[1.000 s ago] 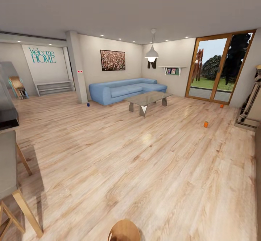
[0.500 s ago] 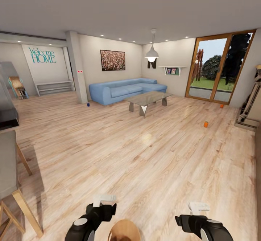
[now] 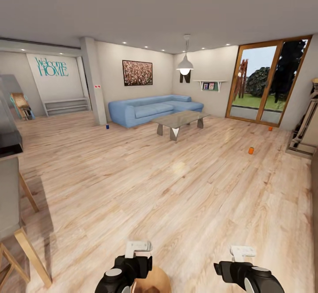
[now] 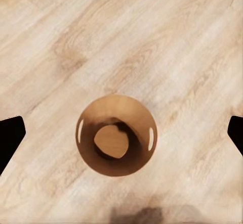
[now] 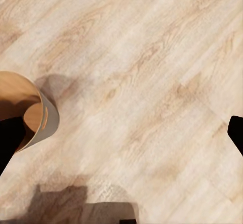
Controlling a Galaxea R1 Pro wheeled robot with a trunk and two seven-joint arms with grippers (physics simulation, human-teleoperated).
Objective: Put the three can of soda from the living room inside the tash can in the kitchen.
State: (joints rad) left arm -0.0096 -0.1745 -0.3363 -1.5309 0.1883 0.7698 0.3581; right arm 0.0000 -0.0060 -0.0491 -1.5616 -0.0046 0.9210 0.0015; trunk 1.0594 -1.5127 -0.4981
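Both black arms reach forward low at the head view's bottom edge. The left gripper [image 3: 137, 245] hangs directly over the small round tapered bin with the brown wood-toned inside [image 4: 116, 141], its dark fingers [image 4: 10, 139] spread wide apart to either side of the bin. The right gripper [image 3: 242, 251] hangs over bare light wood floor [image 3: 176, 187] just beside the bin [image 5: 31, 114], its jaws likewise wide open and empty. The bin stands upright on the floor and holds nothing. Far across the room, the blue soda can [image 3: 107, 126] stands near the blue sofa [image 3: 152, 109], and two orange soda cans [image 3: 251, 150] [image 3: 270, 129] stand on the floor toward the wood-framed glass doors [image 3: 265, 81].
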